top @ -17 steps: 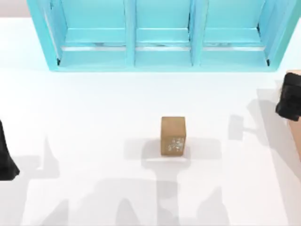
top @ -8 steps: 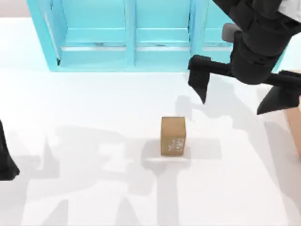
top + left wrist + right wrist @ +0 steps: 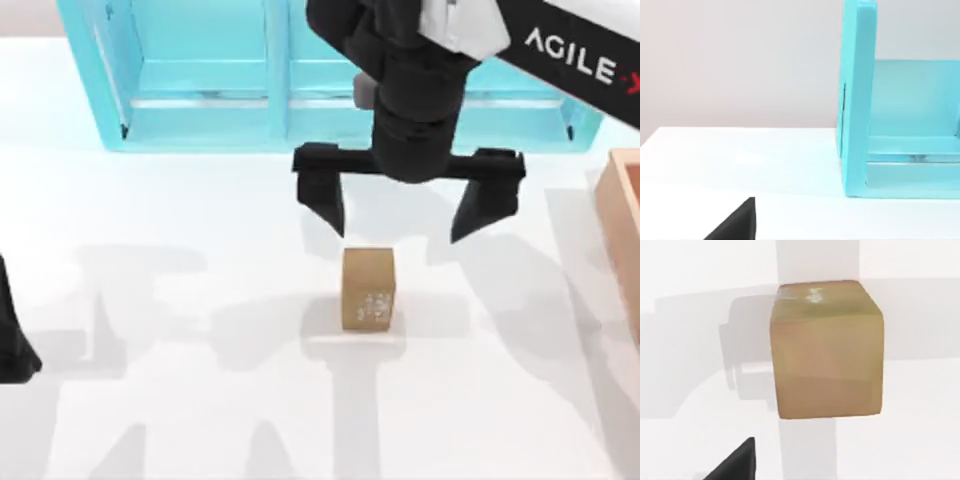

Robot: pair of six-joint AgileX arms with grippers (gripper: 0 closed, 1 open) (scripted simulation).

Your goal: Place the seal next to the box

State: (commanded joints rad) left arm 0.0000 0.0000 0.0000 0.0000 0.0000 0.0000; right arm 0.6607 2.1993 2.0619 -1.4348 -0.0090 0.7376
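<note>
Right gripper spread wide above the seal, box waiting at the table's right edge.

Left to right in the top view: the left gripper sits parked at nine o'clock, and I cannot tell how its fingers stand. The seal stands upright mid-table, mottled face toward six o'clock, touching nothing. The right gripper hangs at its twelve o'clock, fingers wide apart. The box shows at three o'clock, well apart; its contents cannot be made out. The turquoise shelf spans twelve o'clock.
</note>
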